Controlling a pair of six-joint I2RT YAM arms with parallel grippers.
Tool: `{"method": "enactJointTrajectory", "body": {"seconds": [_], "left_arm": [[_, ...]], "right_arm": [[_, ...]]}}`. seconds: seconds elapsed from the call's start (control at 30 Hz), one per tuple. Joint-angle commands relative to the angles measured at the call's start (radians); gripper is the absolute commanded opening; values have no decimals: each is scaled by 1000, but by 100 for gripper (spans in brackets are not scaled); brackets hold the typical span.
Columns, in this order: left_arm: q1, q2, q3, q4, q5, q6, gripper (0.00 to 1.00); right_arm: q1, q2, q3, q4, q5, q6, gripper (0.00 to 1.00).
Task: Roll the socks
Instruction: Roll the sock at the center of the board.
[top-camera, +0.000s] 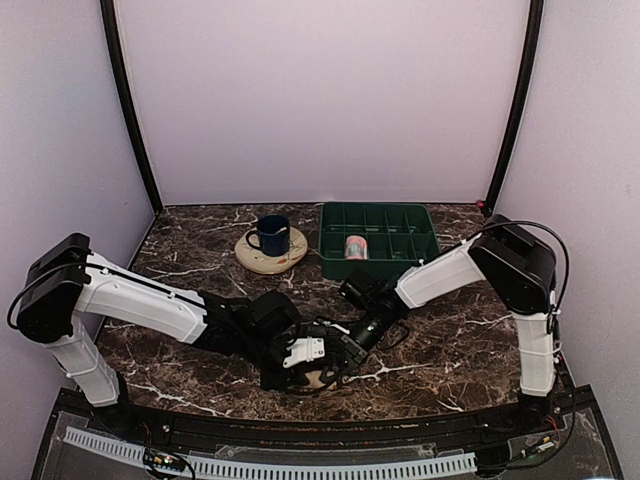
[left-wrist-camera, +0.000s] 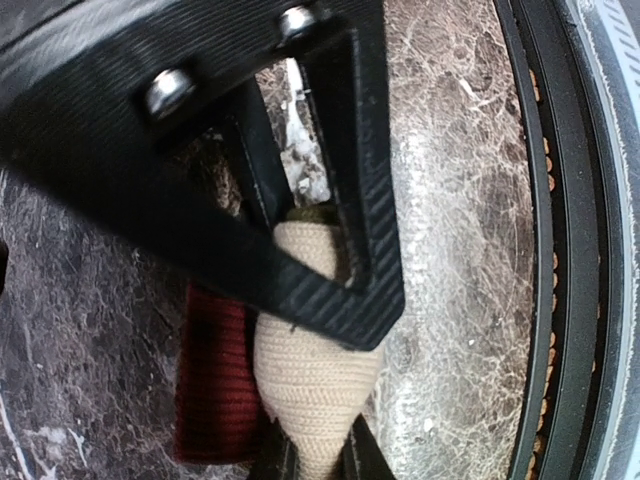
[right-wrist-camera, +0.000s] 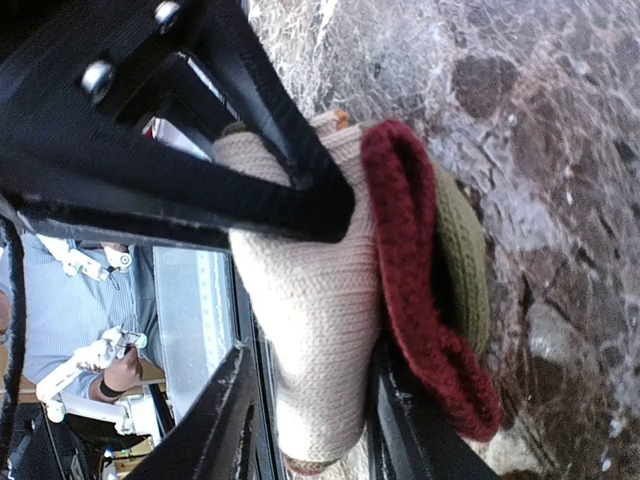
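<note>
both end effectors on socks

The sock is knitted in cream, edged in dark red and olive; the table is veined white on brown.

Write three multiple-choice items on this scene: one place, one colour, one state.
1. Relative to the green tray, the blue mug stands: A) inside it B) left of it C) right of it.
2. The cuff of the sock is: A) blue B) white C) dark red.
3. The right gripper is: A) opening around the sock B) open above the tray C) holding the mug.
Answers: 1 B, it sits on a coaster beside the tray's left wall; 2 C, the right wrist view shows a red ribbed edge; 3 A, its fingers are opening around the beige knit.
</note>
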Motion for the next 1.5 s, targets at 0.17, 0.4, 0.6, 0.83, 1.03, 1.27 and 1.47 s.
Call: {"method": "enactJointTrajectory", "body": {"seconds": [0.17, 0.4, 0.6, 0.83, 1.03, 1.27, 1.47], "left_arm": [[35, 27, -8, -66, 102, -58, 0], [57, 47, 1, -86, 159, -74, 0], [93, 82, 37, -144, 219, -77, 0], [127, 117, 76, -208, 292, -98, 0], [156, 154, 107, -253, 374, -122, 0], [198, 186, 125, -276, 481, -147, 0], [218, 223, 140, -311, 553, -148, 0]], "right_arm": [[-49, -36, -142, 105, 81, 105, 35], [-93, -97, -243, 293, 76, 227, 36], [-105, -161, -315, 438, 117, 309, 35], [-114, -251, -395, 542, 241, 330, 35], [-105, -354, -436, 521, 427, 262, 35], [-27, -473, -476, 488, 666, 185, 35], [123, -569, -497, 477, 904, 116, 36]]}}
